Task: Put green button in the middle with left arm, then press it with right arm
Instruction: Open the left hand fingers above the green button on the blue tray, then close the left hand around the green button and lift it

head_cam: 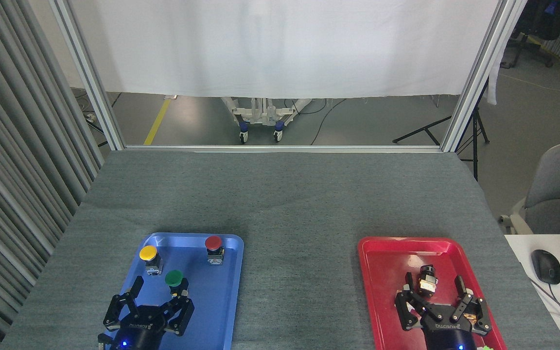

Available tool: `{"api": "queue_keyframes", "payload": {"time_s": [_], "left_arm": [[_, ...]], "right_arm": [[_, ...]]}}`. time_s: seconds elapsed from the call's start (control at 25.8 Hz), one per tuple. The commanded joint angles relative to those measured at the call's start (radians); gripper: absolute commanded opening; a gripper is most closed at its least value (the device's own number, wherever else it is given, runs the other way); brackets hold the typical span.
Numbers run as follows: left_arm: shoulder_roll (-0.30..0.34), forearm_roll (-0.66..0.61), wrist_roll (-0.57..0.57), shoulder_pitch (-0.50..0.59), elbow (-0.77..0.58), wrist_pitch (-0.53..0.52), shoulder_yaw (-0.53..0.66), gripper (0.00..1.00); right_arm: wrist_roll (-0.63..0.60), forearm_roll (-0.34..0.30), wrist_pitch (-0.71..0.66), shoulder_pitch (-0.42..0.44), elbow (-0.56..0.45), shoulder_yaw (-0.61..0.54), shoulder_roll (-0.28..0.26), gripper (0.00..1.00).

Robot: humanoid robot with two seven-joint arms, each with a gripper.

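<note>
The green button (174, 278) stands upright in the blue tray (221, 311), near its middle. My left gripper (161, 291) is low over the tray's near end and open. The button stands just ahead of its right finger, and nothing is gripped. The middle (299, 272) is bare grey tabletop between the two trays. My right gripper (433, 283) hangs open over the red tray (382, 272), with a small black-and-metal part (427, 283) lying between its spread fingers.
A yellow-capped button (148, 253) and a red-capped button (213, 242) stand at the far end of the blue tray. A metal frame bounds the far table edge. Grey slats (12, 170) run along the left. A chair (559, 189) and a side desk with a mouse (546, 266) are on the right.
</note>
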Motion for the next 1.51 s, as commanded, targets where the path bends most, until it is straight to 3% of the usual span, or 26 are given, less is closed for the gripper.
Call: {"api": "queue_keyframes", "payload": {"time_s": [0.0, 0.66, 1.05, 1.2, 1.47], "left_arm": [[-0.002, -0.002, 0.002, 0.003, 0.002, 0.001, 0.000, 0.99], [-0.002, -0.002, 0.002, 0.003, 0.004, 0.001, 0.000, 0.99], [-0.005, -0.002, 0.002, 0.000, 0.038, 0.000, 0.000, 0.99], [-0.006, -0.002, 0.002, -0.002, 0.039, 0.000, 0.000, 0.99], [-0.008, -0.003, 0.002, -0.016, 0.096, -0.002, -0.002, 0.99]], "right_arm": [[0.000, 0.001, 0.000, -0.002, -0.001, 0.000, 0.000, 1.00], [-0.001, -0.002, 0.004, -0.001, -0.004, 0.000, 0.001, 1.00], [-0.001, -0.032, 0.000, 0.002, -0.016, 0.003, 0.001, 1.00], [-0.001, -0.078, -0.037, 0.002, -0.016, 0.003, -0.003, 1.00], [-0.001, -0.079, -0.043, 0.002, -0.017, 0.003, -0.002, 1.00]]}}
